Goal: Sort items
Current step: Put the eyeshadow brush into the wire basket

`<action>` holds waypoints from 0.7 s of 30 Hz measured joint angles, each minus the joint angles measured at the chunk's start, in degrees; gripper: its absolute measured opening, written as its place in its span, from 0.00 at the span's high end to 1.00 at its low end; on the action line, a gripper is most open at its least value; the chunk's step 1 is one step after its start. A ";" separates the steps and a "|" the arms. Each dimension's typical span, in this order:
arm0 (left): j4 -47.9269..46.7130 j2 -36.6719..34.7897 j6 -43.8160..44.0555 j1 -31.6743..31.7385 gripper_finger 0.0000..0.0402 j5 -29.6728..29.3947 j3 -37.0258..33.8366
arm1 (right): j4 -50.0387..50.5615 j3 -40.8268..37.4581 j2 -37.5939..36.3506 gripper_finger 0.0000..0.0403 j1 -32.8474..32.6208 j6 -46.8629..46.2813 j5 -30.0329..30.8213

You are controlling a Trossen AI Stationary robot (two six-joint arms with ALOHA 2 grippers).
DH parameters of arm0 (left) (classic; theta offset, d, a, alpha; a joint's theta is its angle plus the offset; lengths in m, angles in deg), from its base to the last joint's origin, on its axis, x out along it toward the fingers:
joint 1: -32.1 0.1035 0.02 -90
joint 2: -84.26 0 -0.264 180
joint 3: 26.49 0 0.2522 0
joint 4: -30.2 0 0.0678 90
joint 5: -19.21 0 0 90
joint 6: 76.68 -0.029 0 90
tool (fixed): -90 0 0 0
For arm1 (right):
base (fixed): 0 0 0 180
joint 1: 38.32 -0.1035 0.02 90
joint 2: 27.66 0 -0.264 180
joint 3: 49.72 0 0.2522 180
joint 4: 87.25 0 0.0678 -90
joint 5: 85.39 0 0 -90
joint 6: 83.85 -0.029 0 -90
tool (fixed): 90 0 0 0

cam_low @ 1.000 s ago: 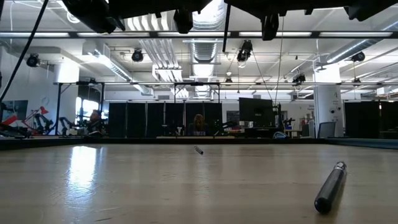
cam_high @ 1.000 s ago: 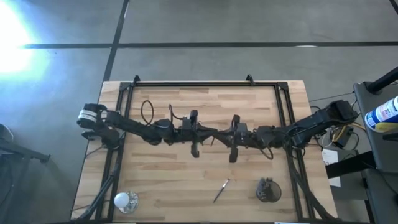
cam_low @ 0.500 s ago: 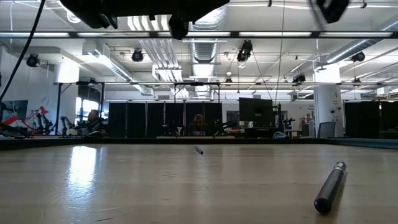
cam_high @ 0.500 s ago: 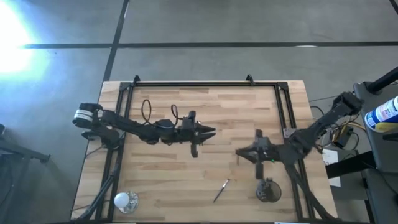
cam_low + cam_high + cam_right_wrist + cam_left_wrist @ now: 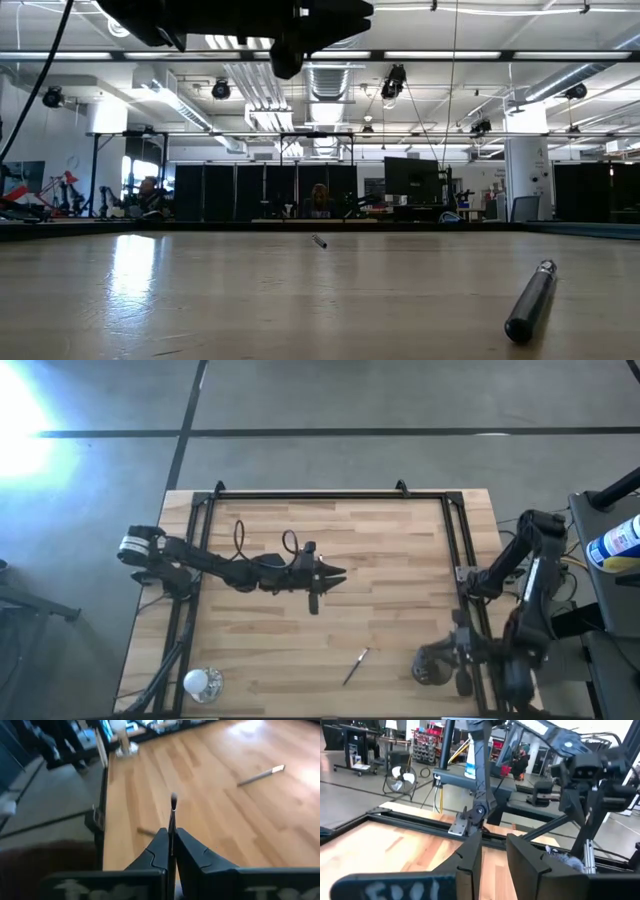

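My right gripper is shut on a slim brush whose dark head sticks out ahead of the fingers. In the high view it hovers at the table's near right corner, by the dark round cup. A pen lies flat on the wood near the front edge; the low view shows this pen close by. My left gripper stands open above the table's middle with nothing between its fingers. The shiny silver cup stands at the near left corner. My right gripper pinches the brush's thin handle between its two fingers. The brush lies along the fingers and reaches out past their tips, head forward. The fingers slant downward, pointing toward the table's left side. The brush is lifted clear of the table.
A black frame rail runs around the tabletop. A small stick-like thing lies farther off on the wood in the low view. Bare wood spreads between the two cups. A stand with a blue-labelled bottle is beyond the right edge.
My right gripper has swung from the table's middle to the near right corner by the dark cup, turning as it went and carrying the brush, which stays clear of the table. My left gripper has opened and stayed above the middle.
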 joint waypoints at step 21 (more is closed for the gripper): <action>-9.10 0.02 2.86 0.00 0.79 0.00 -0.09 | 6.44 -1.45 13.31 0.91 -5.72 -18.97 -10.15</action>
